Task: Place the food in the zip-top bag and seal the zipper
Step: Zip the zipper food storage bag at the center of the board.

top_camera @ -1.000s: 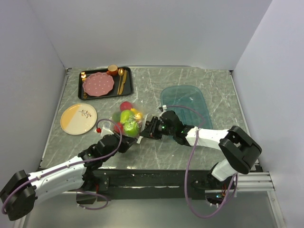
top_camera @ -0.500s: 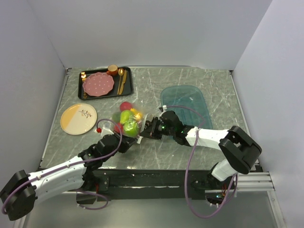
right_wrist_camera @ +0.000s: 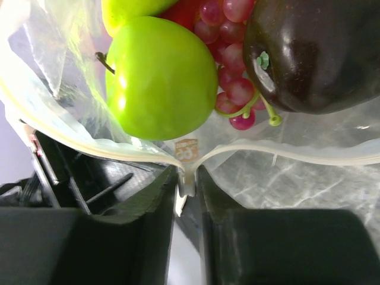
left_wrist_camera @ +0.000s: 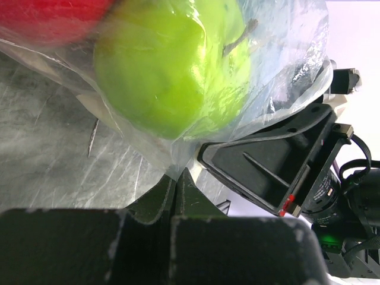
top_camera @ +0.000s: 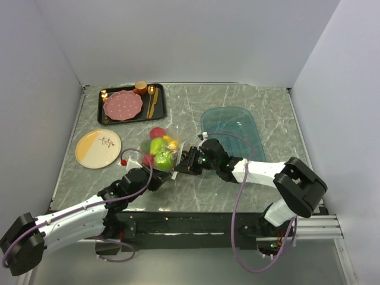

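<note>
The clear zip-top bag (top_camera: 159,148) lies mid-table with the food inside: a green apple (left_wrist_camera: 169,68), a red ball (left_wrist_camera: 53,18), a dark brown ball (right_wrist_camera: 320,53) and a dark red grape bunch (right_wrist_camera: 228,71). My left gripper (top_camera: 161,174) is shut on the bag's near edge (left_wrist_camera: 175,172). My right gripper (top_camera: 185,164) is shut on the white zipper strip (right_wrist_camera: 187,178), where the two lips meet; the lips (right_wrist_camera: 285,148) spread apart to either side. The two grippers are close together at the bag's near right corner.
A translucent teal oval tray (top_camera: 234,132) lies right of the bag. A black tray (top_camera: 132,102) at the back left holds a pink dotted plate, an orange cup and gold cutlery. A yellow-and-white plate (top_camera: 98,148) lies at the left.
</note>
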You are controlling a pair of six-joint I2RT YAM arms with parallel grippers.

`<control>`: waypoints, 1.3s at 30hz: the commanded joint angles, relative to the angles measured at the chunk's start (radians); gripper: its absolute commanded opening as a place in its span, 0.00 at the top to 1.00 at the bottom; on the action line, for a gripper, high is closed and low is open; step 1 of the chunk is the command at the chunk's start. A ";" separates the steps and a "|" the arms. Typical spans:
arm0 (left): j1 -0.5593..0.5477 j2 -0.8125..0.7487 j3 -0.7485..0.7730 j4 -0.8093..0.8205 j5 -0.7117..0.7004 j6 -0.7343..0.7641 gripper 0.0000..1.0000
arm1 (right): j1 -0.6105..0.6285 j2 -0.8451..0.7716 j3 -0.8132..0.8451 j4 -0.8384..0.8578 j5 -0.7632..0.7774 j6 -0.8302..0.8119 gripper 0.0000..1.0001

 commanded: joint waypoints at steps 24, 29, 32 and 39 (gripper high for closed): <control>0.008 -0.224 -0.030 -0.149 -0.035 -0.054 0.99 | -0.109 -0.080 0.090 -0.161 0.059 -0.119 1.00; 0.008 -0.221 0.006 -0.205 -0.050 -0.034 0.99 | -0.160 -0.094 0.063 -0.161 0.056 -0.110 1.00; 0.008 -0.252 -0.007 -0.222 -0.061 -0.047 0.99 | -0.200 -0.117 0.049 -0.166 0.056 -0.121 1.00; 0.009 -0.306 -0.020 -0.253 -0.074 -0.067 0.99 | -0.252 -0.121 0.060 -0.201 0.049 -0.155 1.00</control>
